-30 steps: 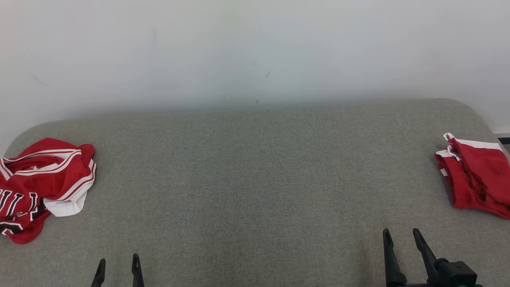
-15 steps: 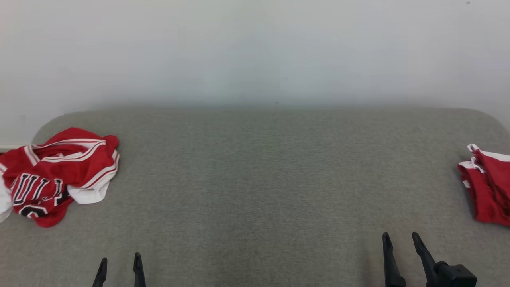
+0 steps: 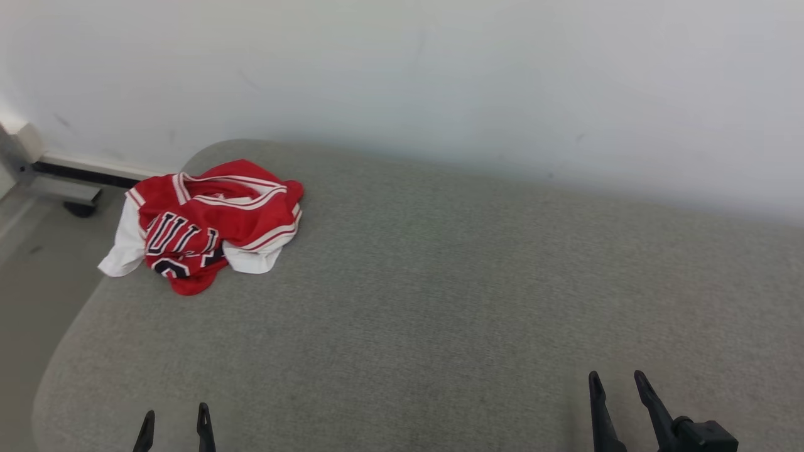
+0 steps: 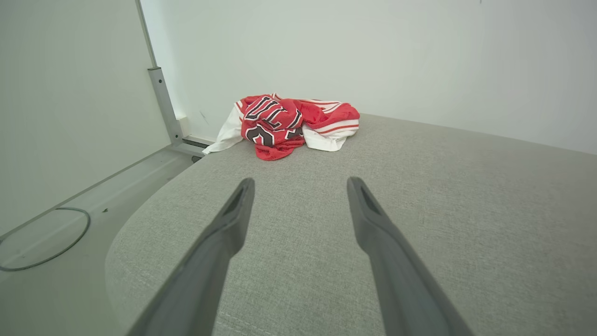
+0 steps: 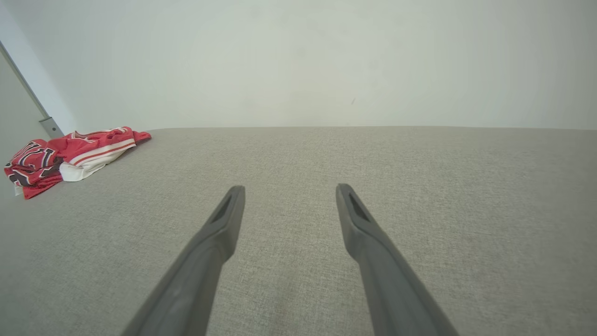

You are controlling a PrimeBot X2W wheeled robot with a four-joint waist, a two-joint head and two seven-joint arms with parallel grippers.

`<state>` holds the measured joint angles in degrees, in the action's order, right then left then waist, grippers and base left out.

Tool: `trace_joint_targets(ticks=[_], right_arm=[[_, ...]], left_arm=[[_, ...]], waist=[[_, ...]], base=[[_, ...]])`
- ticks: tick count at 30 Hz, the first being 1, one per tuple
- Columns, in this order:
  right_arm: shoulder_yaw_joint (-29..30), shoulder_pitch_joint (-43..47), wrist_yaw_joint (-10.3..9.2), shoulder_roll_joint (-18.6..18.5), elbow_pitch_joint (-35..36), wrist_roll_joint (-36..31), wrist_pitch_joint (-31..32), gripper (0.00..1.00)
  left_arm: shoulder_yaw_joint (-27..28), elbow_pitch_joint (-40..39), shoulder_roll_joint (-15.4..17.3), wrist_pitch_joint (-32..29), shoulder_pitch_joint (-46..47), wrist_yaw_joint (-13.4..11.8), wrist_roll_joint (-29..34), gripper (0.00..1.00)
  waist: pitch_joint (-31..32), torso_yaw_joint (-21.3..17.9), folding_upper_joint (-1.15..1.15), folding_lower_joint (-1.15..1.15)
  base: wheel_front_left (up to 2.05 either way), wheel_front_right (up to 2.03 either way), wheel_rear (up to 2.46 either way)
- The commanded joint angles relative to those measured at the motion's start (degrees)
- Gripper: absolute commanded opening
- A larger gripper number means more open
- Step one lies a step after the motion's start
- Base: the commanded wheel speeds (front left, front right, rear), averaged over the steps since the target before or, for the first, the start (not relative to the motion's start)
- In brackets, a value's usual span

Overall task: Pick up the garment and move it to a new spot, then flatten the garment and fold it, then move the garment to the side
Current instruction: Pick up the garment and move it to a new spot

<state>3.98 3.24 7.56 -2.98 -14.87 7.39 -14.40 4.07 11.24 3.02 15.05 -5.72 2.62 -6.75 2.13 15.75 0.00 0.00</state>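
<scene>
In the head view, the left pincer (image 3: 176, 411) rises at the lower left edge and the right pincer (image 3: 615, 375) at the lower right, both low above the grey woven-fabric tabletop (image 3: 440, 282), fingers pointing away from the robot and spread apart, holding nothing. The crumpled red jersey with white trim and black letters (image 3: 207, 223) lies at the far left corner of the tabletop, close to the pale wall (image 3: 440, 75), and one white part hangs over the left edge. Compared with one second ago, the camera has turned to the left: the jersey now stands more toward the middle of the view and the grey floor (image 3: 38, 276) has come in at the left, while both pincers keep the same place and the same spread. In the left wrist view, the left pincer (image 4: 301, 182) points toward the jersey (image 4: 280, 123), well apart from it; a thin dark cable (image 4: 85, 219) lies on the floor. In the right wrist view, the right pincer (image 5: 290, 188) is spread over bare fabric, and the jersey (image 5: 70, 151) lies far off at the left.
</scene>
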Motion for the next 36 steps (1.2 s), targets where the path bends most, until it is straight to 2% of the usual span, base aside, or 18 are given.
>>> trace_joint_targets(ticks=[1,11,28,35,36], right_arm=[[-0.38,-0.01,-0.16,0.2,-0.15,0.31,-0.29,1.0],[-3.43,-0.85,-0.16,0.19,-1.2,1.59,-0.65,1.0],[-6.8,-4.3,-0.16,0.19,-3.44,0.48,-0.74,1.0],[-7.1,-4.5,-0.16,0.16,-2.99,0.26,-0.66,1.0],[-6.72,-4.29,-0.16,0.17,-2.47,-0.22,-0.37,1.0]], left_arm=[[0.26,-0.14,0.11,0.18,-0.64,0.17,0.29,1.0],[1.64,-0.57,0.12,0.18,-1.28,0.61,0.85,1.0],[2.96,-2.94,-0.13,0.18,-2.43,-0.25,-2.16,1.0],[0.3,1.78,-0.16,0.18,2.99,1.16,-5.05,1.0],[-0.89,5.0,-0.14,0.18,6.89,1.99,-5.62,1.0]], waist=[[0.03,5.95,0.0,0.0],[-0.17,13.1,0.0,0.0],[-1.81,14.23,0.0,0.0],[-2.93,14.25,0.0,0.0],[-3.91,14.29,0.0,0.0]], base=[[0.0,0.0,0.0],[0.0,0.0,0.0],[0.0,0.0,0.0],[0.0,0.0,0.0],[0.0,0.0,0.0]])
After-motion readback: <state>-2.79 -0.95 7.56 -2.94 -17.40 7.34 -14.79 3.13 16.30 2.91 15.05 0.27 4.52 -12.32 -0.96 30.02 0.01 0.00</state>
